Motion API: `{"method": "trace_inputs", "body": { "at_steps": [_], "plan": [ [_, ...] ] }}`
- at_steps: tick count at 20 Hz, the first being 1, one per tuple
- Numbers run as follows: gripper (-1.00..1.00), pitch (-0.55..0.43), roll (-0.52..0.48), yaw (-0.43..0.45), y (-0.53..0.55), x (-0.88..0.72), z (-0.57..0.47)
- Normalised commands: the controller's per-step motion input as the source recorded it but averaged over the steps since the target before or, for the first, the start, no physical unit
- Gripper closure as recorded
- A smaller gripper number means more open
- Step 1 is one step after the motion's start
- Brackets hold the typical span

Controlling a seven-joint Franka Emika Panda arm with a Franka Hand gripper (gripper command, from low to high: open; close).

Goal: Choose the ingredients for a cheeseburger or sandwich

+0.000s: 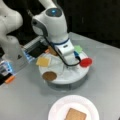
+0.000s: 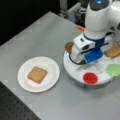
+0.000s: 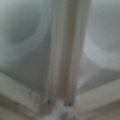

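Note:
A tan square bread slice (image 1: 75,115) (image 2: 37,74) lies alone on the white paper plate (image 1: 53,110) (image 2: 51,82). On the round white turntable tray (image 1: 67,79) (image 2: 71,71) lie a yellowish square cheese slice (image 1: 43,61), a round dark-brown patty (image 1: 49,76) (image 2: 68,46) and another bread slice (image 2: 113,51), partly hidden by the arm. My gripper (image 1: 65,60) (image 2: 82,58) points down, low over the tray's middle, and its fingertips are hidden under the hand. The wrist view is filled by the tray's white ridge (image 3: 62,50), very close.
A red disc (image 1: 86,62) (image 2: 90,78) and a green piece (image 1: 78,48) (image 2: 113,69) also lie on the tray. A grey box with blue lights (image 1: 15,60) stands at a front view's left. The grey table (image 2: 37,35) surrounds plate and tray.

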Motion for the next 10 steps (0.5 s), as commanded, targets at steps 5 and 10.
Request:
{"method": "trace_inputs", "body": {
  "at_steps": [5, 10],
  "plan": [
    [-1.00, 0.330, -0.057, -0.020, 0.22, 0.23, 0.05],
    [-1.00, 0.309, -0.067, 0.018, 0.16, 0.23, 0.25]
  ]
}}
